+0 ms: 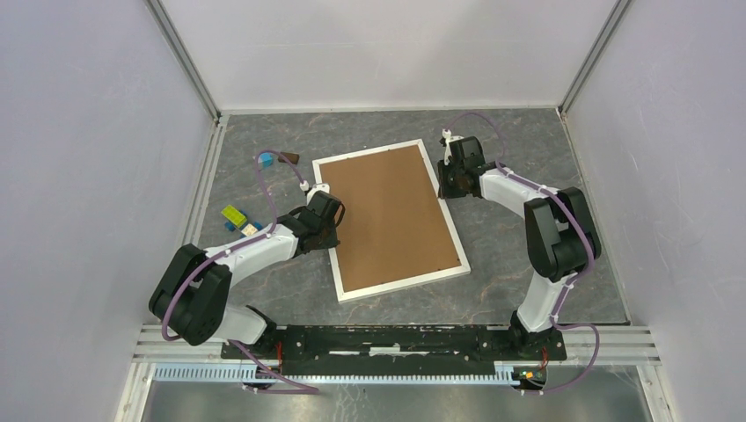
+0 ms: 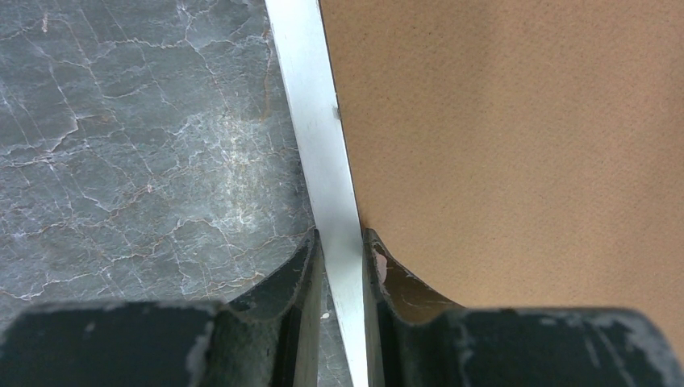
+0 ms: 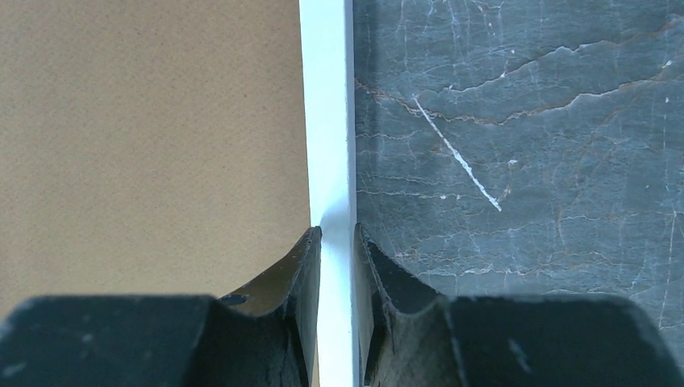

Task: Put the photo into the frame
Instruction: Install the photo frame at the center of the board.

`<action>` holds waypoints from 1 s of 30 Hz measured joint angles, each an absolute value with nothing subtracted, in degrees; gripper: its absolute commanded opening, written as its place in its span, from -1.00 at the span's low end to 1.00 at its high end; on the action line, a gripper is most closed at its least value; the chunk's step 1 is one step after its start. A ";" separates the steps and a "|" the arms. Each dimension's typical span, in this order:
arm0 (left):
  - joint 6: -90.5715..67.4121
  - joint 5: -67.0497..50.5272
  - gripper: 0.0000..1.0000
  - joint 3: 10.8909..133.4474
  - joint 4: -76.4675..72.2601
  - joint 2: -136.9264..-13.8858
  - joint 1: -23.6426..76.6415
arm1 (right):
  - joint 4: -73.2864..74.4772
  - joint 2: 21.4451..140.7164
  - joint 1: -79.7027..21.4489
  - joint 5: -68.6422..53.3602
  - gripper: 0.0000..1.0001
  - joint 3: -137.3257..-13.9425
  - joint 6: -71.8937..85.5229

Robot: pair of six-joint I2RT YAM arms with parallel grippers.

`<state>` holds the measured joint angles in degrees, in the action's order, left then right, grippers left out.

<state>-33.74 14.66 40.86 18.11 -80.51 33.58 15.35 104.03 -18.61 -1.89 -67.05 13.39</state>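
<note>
The white frame [image 1: 400,287] lies flat on the grey marbled table, filled by the plain brown backing board [image 1: 391,215]. The photo is not in view. My left gripper [image 1: 332,230] sits at the frame's left long edge. In the left wrist view, my left gripper [image 2: 343,242] is shut on the thin white rim [image 2: 319,121]. My right gripper [image 1: 445,185] sits at the frame's right long edge near the middle. In the right wrist view, my right gripper [image 3: 337,238] is shut on the white rim [image 3: 329,105].
Small toy blocks lie to the left of the frame: a yellow-green one [image 1: 233,215], a blue one [image 1: 266,160] and a brown piece [image 1: 288,158]. White walls enclose the table on three sides.
</note>
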 measured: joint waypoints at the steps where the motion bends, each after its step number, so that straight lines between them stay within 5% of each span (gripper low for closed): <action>1: -33.74 14.66 -0.96 40.84 18.11 -80.51 33.58 | 15.35 104.16 -18.61 -1.89 -0.46 -67.00 13.39; 30: -33.34 14.48 -0.95 41.08 18.13 -80.90 33.58 | 6.70 104.60 -17.98 -6.20 -0.45 -62.33 14.22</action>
